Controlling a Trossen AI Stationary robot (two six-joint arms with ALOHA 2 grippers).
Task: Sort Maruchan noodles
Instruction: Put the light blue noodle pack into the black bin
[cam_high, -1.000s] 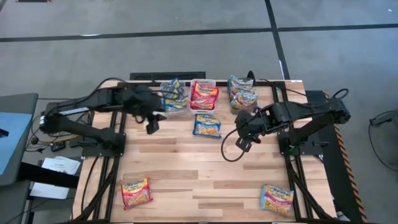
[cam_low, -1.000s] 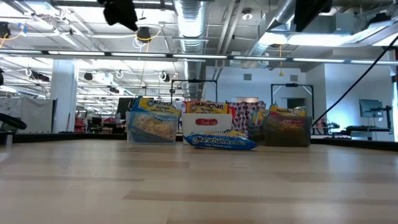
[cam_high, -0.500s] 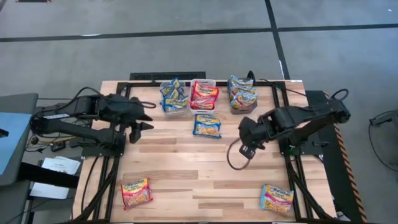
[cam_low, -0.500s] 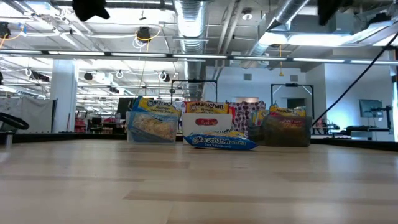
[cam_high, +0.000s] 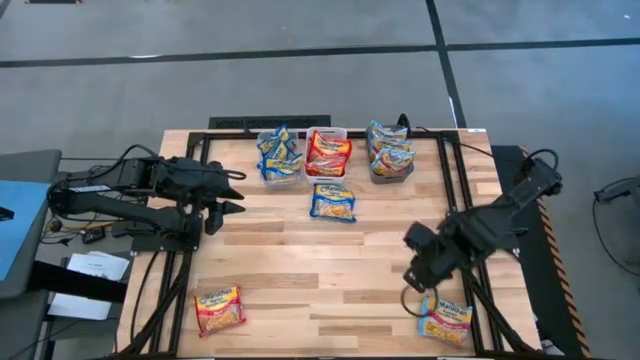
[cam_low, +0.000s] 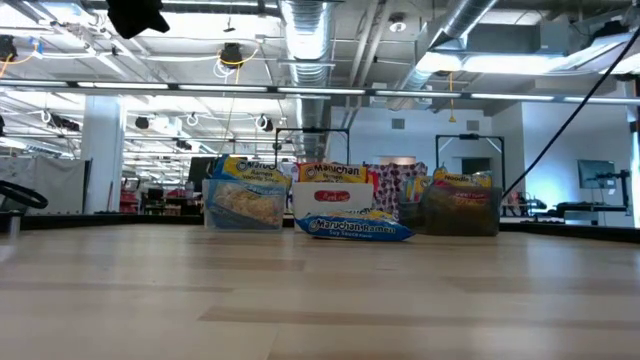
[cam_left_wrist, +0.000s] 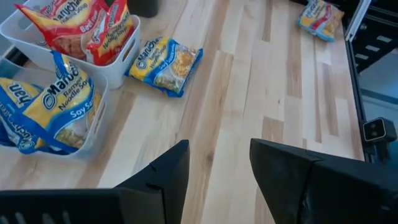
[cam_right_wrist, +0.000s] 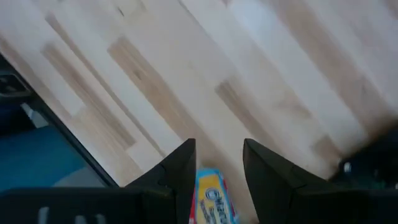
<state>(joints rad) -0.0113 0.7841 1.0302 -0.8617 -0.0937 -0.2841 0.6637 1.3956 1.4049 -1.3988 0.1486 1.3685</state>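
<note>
Fingers of the right gripper (cam_high: 418, 272) stand parted and empty high over the table, still short of the pink-trimmed Maruchan packet (cam_high: 445, 320) at the surface's near right corner — its long axis slightly askew — while the left gripper (cam_high: 232, 190), open too, waits far left.

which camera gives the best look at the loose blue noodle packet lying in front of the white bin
The left wrist view shows the blue packet best: its whole face and label, lying flat beside the white bin. The high view shows it whole but small. The low view shows it side-on, foreshortened. The right wrist view misses it.
</note>
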